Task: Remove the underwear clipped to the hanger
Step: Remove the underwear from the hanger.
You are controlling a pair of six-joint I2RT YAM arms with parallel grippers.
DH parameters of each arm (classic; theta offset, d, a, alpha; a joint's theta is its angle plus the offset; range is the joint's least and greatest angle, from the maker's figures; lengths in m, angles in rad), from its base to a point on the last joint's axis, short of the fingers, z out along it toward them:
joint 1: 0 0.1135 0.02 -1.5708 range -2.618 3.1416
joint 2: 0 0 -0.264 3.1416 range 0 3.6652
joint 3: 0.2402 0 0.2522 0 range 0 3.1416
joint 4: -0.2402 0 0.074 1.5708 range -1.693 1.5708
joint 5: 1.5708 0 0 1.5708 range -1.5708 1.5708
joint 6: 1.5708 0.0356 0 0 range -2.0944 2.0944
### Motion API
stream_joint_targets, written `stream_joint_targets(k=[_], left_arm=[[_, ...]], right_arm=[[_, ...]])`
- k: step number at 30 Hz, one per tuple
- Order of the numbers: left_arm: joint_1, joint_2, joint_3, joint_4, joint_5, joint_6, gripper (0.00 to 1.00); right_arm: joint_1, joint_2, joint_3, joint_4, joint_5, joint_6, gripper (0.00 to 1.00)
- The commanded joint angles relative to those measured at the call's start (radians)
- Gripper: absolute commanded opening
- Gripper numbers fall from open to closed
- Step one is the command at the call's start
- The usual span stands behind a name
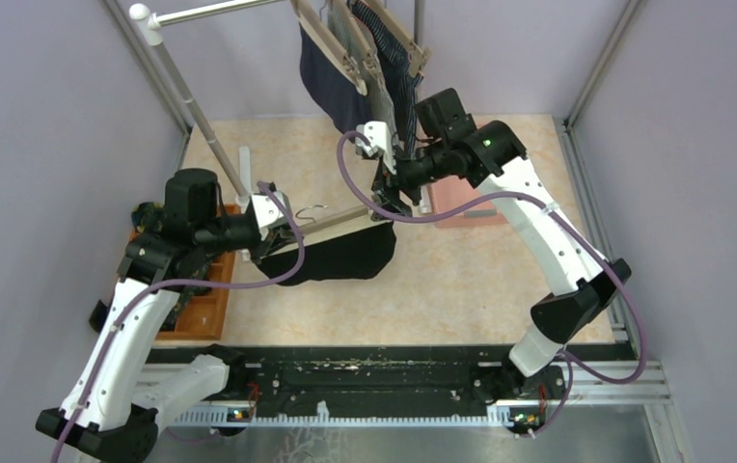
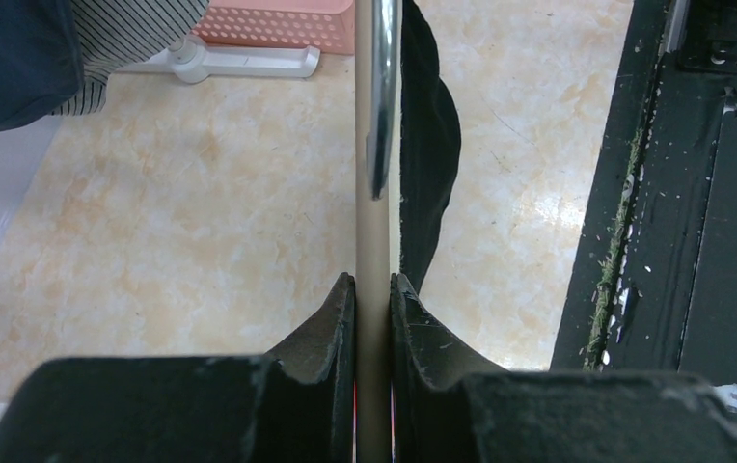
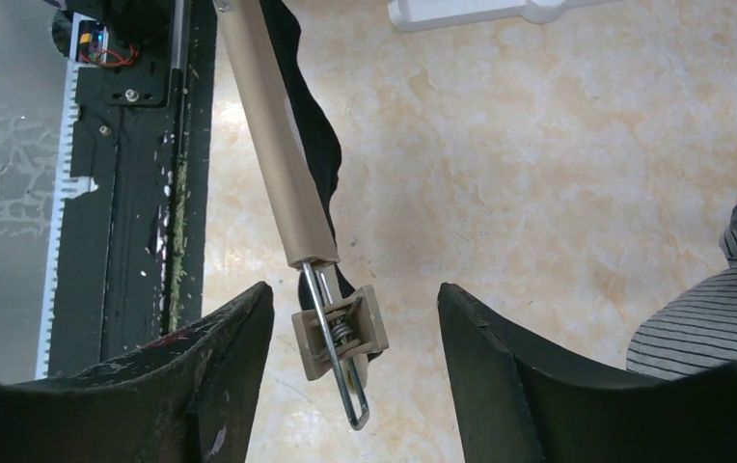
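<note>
My left gripper (image 2: pixel 372 280) is shut on the beige bar of a hanger (image 2: pixel 372 222), held high over the table. The black underwear (image 1: pixel 331 256) hangs from that bar and shows as a dark fold (image 2: pixel 429 145) beside it. My right gripper (image 3: pixel 355 294) is open, its fingers on either side of the beige spring clip (image 3: pixel 341 333) at the hanger's far end without touching it. Black fabric (image 3: pixel 312 125) runs along the bar (image 3: pixel 273 154) down to the clip. In the top view the right gripper (image 1: pixel 391 188) sits at that end.
More hangers with navy and striped underwear (image 1: pixel 365 68) hang from the rack rail at the back. The slanted rack pole (image 1: pixel 191 106) stands behind the left arm. A pink basket (image 1: pixel 466 207) lies under the right arm, a brown tray (image 1: pixel 201 304) at left.
</note>
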Motion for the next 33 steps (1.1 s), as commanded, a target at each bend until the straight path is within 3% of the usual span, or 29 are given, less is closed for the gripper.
stream_joint_targets(k=[1, 6, 18, 19, 20, 21, 33], left_arm=[[-0.003, -0.021, -0.023, 0.064, 0.029, 0.011, 0.00], [-0.003, -0.022, -0.041, 0.071, 0.035, 0.003, 0.00], [-0.003, -0.019, -0.041, 0.113, 0.031, -0.008, 0.00], [-0.004, -0.018, -0.039, 0.114, 0.031, -0.009, 0.00], [-0.004, -0.016, -0.039, 0.114, 0.029, -0.010, 0.00], [-0.004, -0.015, -0.038, 0.113, 0.028, -0.011, 0.00], [-0.004, -0.014, -0.028, 0.114, 0.006, -0.018, 0.00]], right_arm=[[-0.006, -0.002, 0.068, 0.004, -0.051, -0.028, 0.62], [-0.007, 0.001, 0.080, 0.000, -0.057, -0.032, 0.57], [-0.006, 0.008, 0.061, 0.001, -0.061, -0.037, 0.58], [-0.007, 0.007, 0.059, 0.002, -0.060, -0.036, 0.49], [-0.007, 0.004, 0.056, 0.007, -0.056, -0.033, 0.15], [-0.008, -0.003, 0.045, 0.035, -0.041, -0.010, 0.00], [-0.036, 0.002, 0.046, 0.058, -0.062, 0.019, 0.00]])
